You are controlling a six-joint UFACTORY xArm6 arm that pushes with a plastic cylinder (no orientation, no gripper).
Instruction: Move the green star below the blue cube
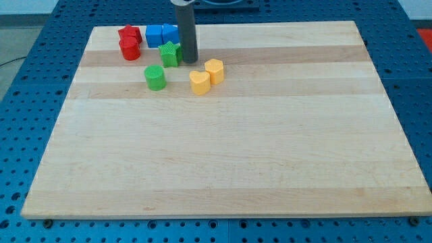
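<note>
- Camera view: my tip (190,61) sits at the view's top of the board (223,155), touching the green star's (170,54) right side; a bare rod, nothing held.
- Green star lies just below the blue cube (154,35) and a second blue block (170,32).
- Red blocks (129,42) sit left; green cylinder (154,77) and yellow blocks (206,76) lie below.

Pale wooden tabletop (223,148), built of lengthwise planks with faint grain bands, spanning nearly the whole view. Beneath and around it, a blue perforated base plate (27,88) dotted with evenly spaced holes. Soft, even overhead lighting, short shadows only. At the view's top left corner, possibly a strip of lighter floor (20,5), too cropped to confirm.
</note>
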